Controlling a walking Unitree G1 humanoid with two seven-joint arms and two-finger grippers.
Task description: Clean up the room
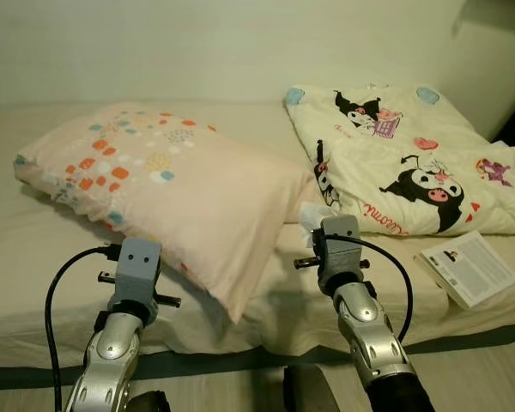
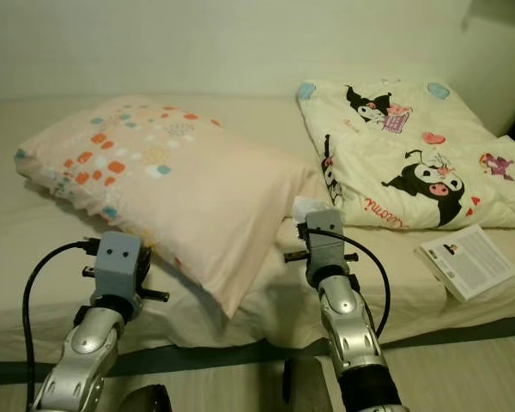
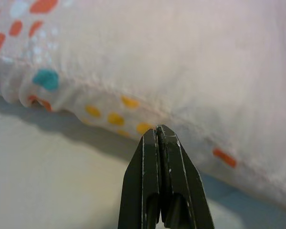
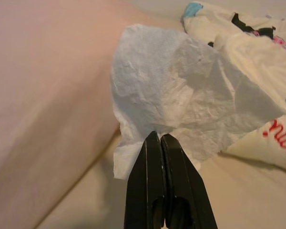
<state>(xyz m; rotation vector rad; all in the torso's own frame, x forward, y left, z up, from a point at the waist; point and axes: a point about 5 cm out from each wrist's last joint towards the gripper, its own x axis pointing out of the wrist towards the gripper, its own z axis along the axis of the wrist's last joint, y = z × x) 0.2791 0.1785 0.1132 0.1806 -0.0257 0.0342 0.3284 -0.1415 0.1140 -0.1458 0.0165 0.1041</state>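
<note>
— Over the bed (image 1: 17, 283), what did the right gripper (image 4: 160, 137) hold?

— A crumpled white tissue (image 4: 181, 90), pinched at its lower edge between fully closed fingers. It hung above the sheet, between the pillow (image 1: 189, 189) and the cartoon-print quilt (image 1: 412, 163).

— And the left gripper (image 3: 158, 130)?

— Its fingers were pressed together on nothing, tips just at the pillow's dotted seam, near the bed's front edge.

— Anything else on the bed?

— A booklet (image 1: 468, 268) lay at the front edge, beside the quilt, well apart from the tissue.
</note>
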